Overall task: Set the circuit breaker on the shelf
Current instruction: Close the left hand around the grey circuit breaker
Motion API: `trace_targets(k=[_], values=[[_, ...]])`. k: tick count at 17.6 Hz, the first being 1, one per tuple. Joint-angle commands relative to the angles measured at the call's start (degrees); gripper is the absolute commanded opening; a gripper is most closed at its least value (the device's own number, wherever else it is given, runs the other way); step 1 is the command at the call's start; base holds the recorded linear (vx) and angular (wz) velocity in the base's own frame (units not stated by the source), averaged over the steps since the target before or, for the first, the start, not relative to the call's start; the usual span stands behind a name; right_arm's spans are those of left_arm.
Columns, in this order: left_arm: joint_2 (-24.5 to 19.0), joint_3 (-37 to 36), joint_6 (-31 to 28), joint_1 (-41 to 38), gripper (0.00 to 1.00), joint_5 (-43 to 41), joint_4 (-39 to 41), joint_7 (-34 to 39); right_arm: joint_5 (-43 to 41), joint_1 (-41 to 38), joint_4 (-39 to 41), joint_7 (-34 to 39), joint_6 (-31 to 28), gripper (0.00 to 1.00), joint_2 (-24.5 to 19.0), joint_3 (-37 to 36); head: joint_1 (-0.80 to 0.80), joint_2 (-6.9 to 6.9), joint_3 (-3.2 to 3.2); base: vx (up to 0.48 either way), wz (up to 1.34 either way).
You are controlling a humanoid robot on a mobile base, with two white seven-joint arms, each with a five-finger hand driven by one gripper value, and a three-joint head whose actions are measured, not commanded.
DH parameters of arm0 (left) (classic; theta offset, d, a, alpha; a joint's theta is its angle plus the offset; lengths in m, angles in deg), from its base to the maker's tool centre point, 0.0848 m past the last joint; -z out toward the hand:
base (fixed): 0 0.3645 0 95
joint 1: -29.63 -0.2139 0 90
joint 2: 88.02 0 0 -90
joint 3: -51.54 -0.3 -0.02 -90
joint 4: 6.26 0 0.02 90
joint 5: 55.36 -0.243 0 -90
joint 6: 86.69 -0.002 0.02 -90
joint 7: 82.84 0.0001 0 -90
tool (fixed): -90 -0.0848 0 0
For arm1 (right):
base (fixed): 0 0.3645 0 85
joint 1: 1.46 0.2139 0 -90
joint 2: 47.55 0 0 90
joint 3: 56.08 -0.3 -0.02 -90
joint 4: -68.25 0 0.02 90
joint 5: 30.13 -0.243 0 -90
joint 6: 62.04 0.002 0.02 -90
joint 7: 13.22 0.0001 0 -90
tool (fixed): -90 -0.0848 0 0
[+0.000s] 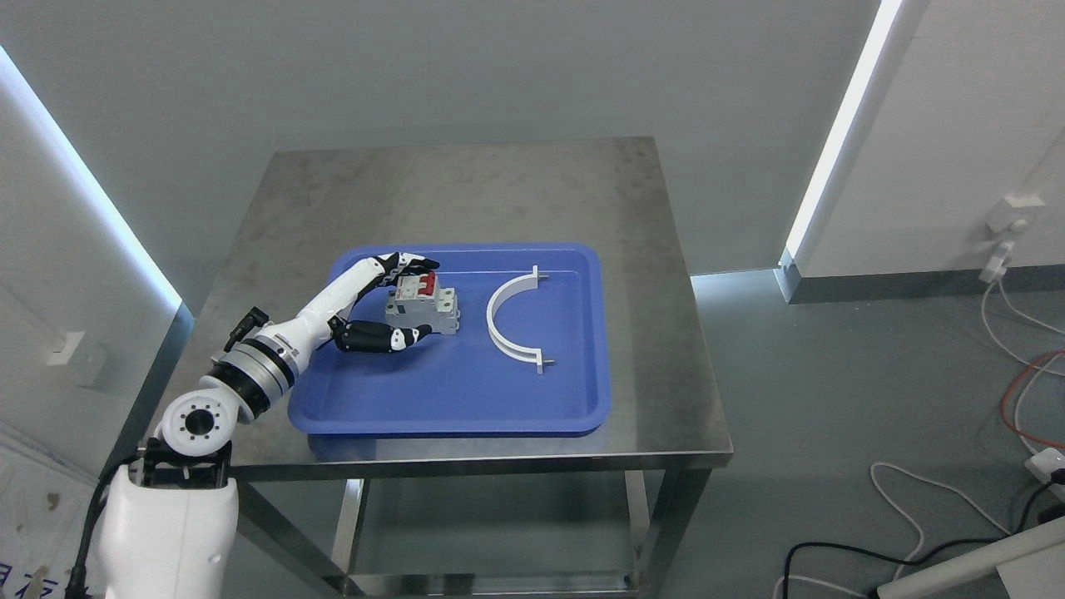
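Blue tray (466, 408) | left hand (378, 312) reaches in, fingers cupping circuit breaker (423, 306) | grip seemingly open

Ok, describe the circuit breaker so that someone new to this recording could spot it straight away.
Find the steel table and the blue tray on it. In the tray's left half, the left robot hand cups a small grey block with red switches on top: that is the circuit breaker. Its only neighbour in the tray is a thin white half-ring clamp to its right, curved and not boxy.
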Motion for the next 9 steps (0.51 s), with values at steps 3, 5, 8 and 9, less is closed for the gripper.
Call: trace_targets(k=[3, 5, 8, 9], values=[[0.41, -0.45, 6.42, 0.28, 0.33, -1.56, -6.25, 0.32, 0.01, 0.00, 0.00, -0.07, -1.73, 1.00, 1.00, 1.14, 0.00, 0.00, 0.00, 0.000, 0.00], [0.77, -0.18, 9.07, 0.28, 0.28, -2.87, -8.19, 0.32, 0.01, 0.00, 0.00, -0.07, -1.73, 1.00, 1.00, 1.14, 0.00, 0.00, 0.00, 0.000, 0.00], [2.34, 1.31, 12.50, 0.28, 0.13, -4.01, -9.60, 0.32, -0.08, 0.00, 0.00, -0.07, -1.73, 1.00, 1.00, 1.14, 0.00, 0.00, 0.00, 0.000, 0.00], [3.65, 2.80, 13.29, 0.37, 0.09, -4.11, -9.78, 0.41, 0.01, 0.00, 0.00, -0.07, -1.73, 1.00, 1.00, 1.14, 0.00, 0.00, 0.00, 0.000, 0.00]])
